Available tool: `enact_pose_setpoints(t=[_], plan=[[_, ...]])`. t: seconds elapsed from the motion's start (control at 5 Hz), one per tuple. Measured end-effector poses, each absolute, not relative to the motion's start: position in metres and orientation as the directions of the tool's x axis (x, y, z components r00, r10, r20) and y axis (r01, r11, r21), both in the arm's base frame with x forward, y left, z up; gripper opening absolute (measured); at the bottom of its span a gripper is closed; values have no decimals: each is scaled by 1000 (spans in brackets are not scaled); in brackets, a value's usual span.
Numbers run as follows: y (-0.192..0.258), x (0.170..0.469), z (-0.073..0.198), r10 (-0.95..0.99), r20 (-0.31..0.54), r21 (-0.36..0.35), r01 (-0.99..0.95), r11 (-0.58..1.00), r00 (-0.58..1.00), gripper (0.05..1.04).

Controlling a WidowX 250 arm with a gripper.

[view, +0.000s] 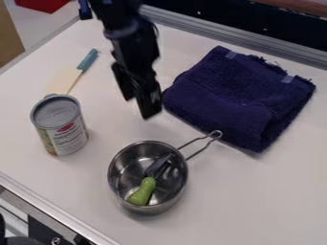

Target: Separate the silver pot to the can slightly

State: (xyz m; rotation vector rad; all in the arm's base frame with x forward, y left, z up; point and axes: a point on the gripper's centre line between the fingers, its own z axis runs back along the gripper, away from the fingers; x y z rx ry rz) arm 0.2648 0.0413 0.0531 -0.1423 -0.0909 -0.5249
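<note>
The black gripper (138, 106) hangs over the upper middle of the white table, open, with nothing between its fingers. Below it in the view, and apart from it, the silver pot (117, 165) stands upright, its wire handle pointing up and right toward the towel. Inside the pot lies a tool with a green handle (142, 192) and a dark head. The can (62, 131), with a grey top and a printed label, stands upright to the upper left of the pot. A strip of white table separates the two.
A folded dark blue towel (239, 98) lies to the right of the gripper, close to the pot's handle end. Behind the can rests a spatula with a teal handle (88, 61) and a pale blade. Metal rails edge the table (268, 196) at the back and lower left.
</note>
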Motion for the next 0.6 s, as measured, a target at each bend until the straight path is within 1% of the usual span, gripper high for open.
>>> enact_pose_setpoints(t=[0.2, 0.4, 0.6], plan=[[30, 250, 42, -567, 116, -116, 578, 808, 816, 999], [27, 247, 41, -601, 112, -127, 612, 781, 791, 999], [26, 248, 40, -623, 109, -113, 632, 766, 775, 999]])
